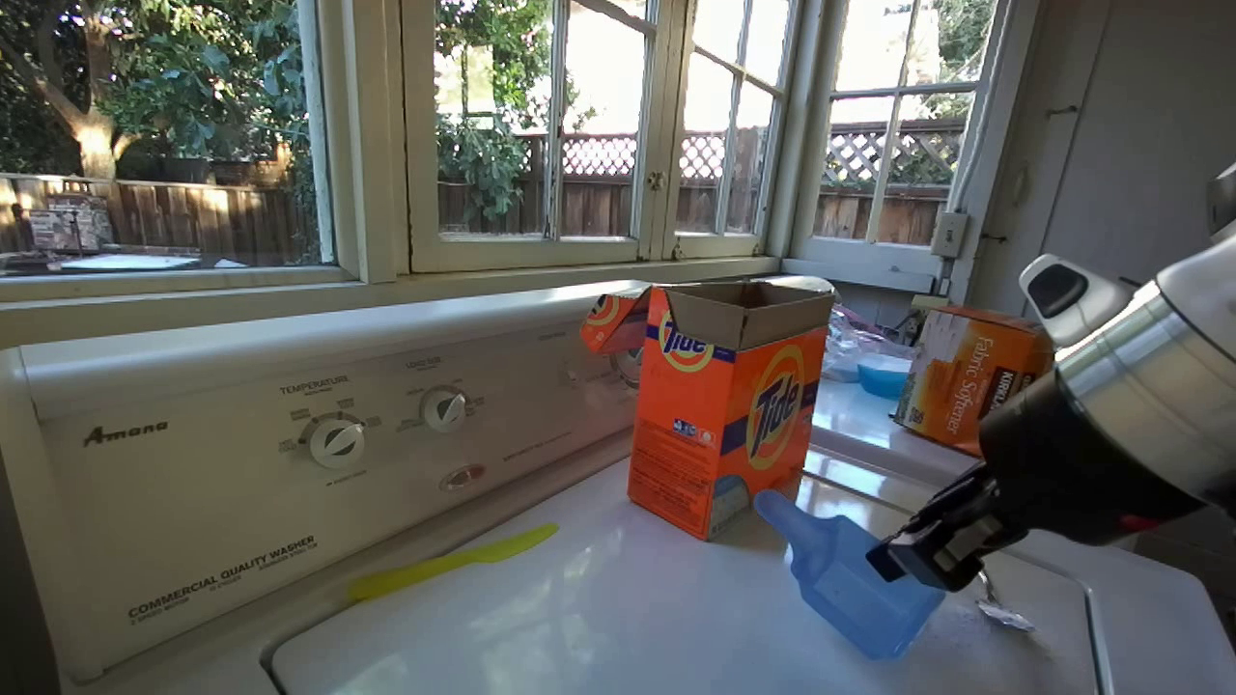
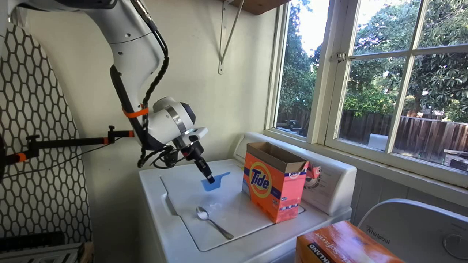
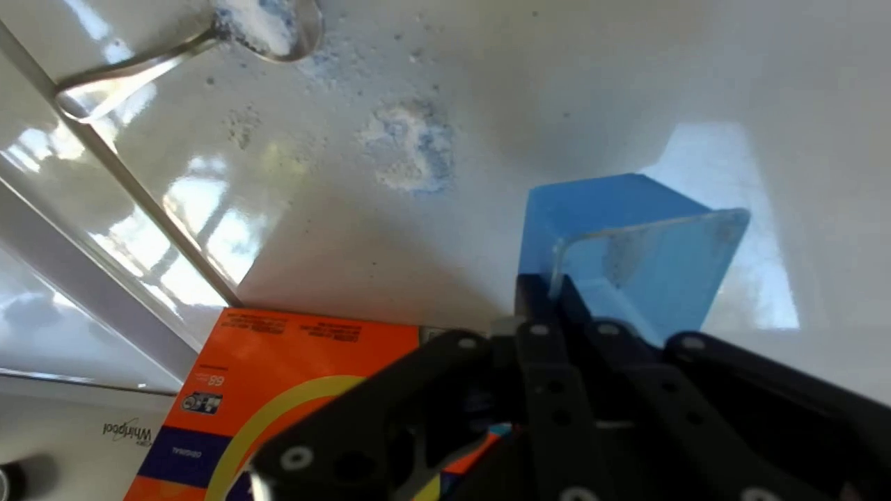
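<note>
Tool (image 3: 550,293) pinching blue scoop (image 1: 855,598), "Tide" box (image 1: 734,425), "Amana" washer (image 1: 227,483)

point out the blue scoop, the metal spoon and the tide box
Blue scoop (image 1: 848,584): an exterior view, side of its cup.
Metal spoon (image 3: 167,58): wrist view, its handle.
Tide box (image 2: 271,183): an exterior view, panel with the large logo.
</note>
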You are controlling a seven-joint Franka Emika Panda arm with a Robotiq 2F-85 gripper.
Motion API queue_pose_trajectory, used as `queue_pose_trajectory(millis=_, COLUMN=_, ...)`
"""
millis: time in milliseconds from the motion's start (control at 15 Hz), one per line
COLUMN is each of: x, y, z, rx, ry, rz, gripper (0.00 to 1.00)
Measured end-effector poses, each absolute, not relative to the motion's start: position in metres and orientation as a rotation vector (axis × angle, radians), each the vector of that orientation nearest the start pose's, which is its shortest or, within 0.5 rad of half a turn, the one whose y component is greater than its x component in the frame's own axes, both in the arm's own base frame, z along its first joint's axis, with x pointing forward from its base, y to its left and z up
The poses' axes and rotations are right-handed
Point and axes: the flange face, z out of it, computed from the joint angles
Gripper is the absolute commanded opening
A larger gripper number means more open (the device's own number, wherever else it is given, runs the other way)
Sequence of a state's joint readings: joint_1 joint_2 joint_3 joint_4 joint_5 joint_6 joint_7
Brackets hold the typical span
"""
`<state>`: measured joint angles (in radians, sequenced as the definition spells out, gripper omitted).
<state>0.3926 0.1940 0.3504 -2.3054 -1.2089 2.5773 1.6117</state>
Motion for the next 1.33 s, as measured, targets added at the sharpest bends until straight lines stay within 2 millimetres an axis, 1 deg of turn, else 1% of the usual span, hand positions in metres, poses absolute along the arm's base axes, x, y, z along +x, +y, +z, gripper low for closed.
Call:
queue_pose_trajectory(millis=333, x=0.377, y=0.369, z=0.258, rx=-3.087, ry=-0.217, rz=-0.889, gripper=0.01)
queue_pose_trajectory(millis=600, x=0.381, y=0.366, z=0.255, rx=-3.064, ry=-0.187, rz=-0.858, gripper=0.01)
queue_pose_trajectory(millis=667, x=0.382, y=0.366, z=0.255, rx=-3.062, ry=-0.184, rz=-0.854, gripper=0.09)
queue_pose_trajectory(millis=733, x=0.382, y=0.366, z=0.255, rx=-3.059, ry=-0.182, rz=-0.851, gripper=0.3)
queue_pose_trajectory(millis=1067, x=0.385, y=0.368, z=0.253, rx=-3.053, ry=-0.18, rz=-0.841, gripper=0.66)
queue_pose_trajectory(millis=1333, x=0.389, y=0.369, z=0.257, rx=-3.045, ry=-0.173, rz=-0.856, gripper=0.96)
